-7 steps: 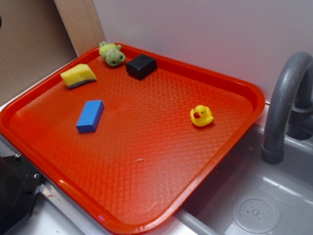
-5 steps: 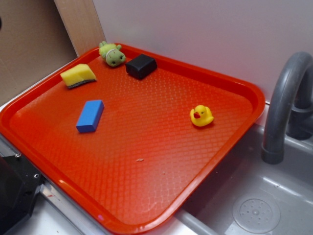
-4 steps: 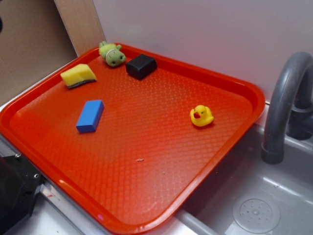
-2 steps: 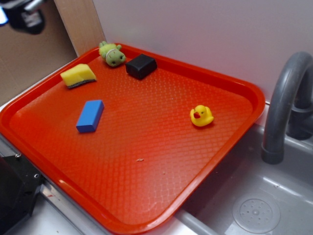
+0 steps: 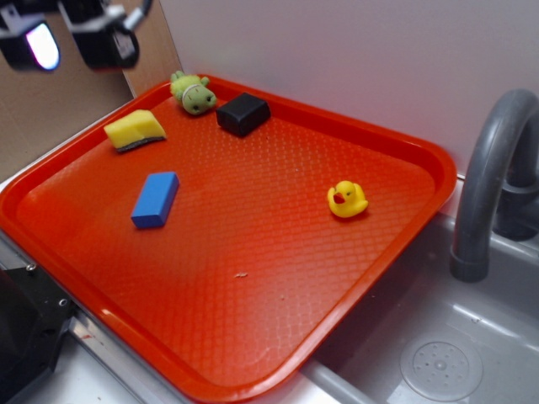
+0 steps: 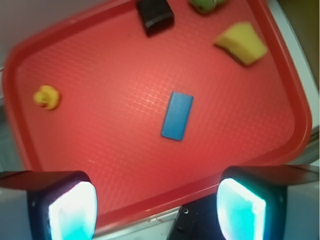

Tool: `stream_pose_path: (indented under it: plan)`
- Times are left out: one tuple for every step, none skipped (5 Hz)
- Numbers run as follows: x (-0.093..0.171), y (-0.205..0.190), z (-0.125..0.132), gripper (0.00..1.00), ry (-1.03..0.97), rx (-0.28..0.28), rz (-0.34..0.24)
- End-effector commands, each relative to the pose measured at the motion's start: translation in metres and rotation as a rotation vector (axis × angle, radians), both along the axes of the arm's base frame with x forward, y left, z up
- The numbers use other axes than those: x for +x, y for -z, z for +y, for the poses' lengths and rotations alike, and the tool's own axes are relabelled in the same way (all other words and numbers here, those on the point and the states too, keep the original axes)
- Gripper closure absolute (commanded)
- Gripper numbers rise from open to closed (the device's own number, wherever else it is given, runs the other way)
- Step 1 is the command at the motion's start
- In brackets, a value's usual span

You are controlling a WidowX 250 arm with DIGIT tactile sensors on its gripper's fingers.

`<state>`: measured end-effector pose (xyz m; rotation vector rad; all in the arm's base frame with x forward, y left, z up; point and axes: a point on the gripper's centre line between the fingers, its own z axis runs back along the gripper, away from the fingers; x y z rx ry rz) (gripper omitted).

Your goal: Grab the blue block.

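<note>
A red tray [image 5: 396, 252] with a diamond-textured floor fills most of the exterior view and lies next to a grey sink [image 5: 438, 353], where a curved grey faucet [image 5: 488, 168] rises at the right. The gripper [image 5: 72, 38] hangs high over the tray's far left corner, above the tray floor and touching nothing; in the wrist view its two fingers [image 6: 70, 210] stand wide apart at the bottom corners with nothing between them. The yellow sponge [image 5: 135, 130] sits near the tray's left rim. The blue block [image 5: 156, 199] lies flat on the tray floor in the left half, apart from every other object, nearer the camera than the sponge; in the wrist view it sits near the middle. A black block [image 5: 242, 114] rests near the far rim, just beside a green plush toy [image 5: 194, 92] in the far corner. A small yellow rubber duck [image 5: 346, 199] stands alone on the right side.
</note>
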<state>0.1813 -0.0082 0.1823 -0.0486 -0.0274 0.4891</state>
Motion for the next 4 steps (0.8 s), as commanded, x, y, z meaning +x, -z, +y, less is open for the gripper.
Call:
stream_pose_path:
  plan:
    - [0.009, 0.049, 0.02, 0.0, -0.053, 0.01, 0.008]
    - [0.02, 0.066, 0.025, 0.0, -0.05, 0.002, 0.011]
    - [0.033, 0.087, 0.034, 0.0, -0.089, -0.043, 0.046]
    - [0.029, 0.099, 0.035, 0.0, -0.149, -0.04, 0.089]
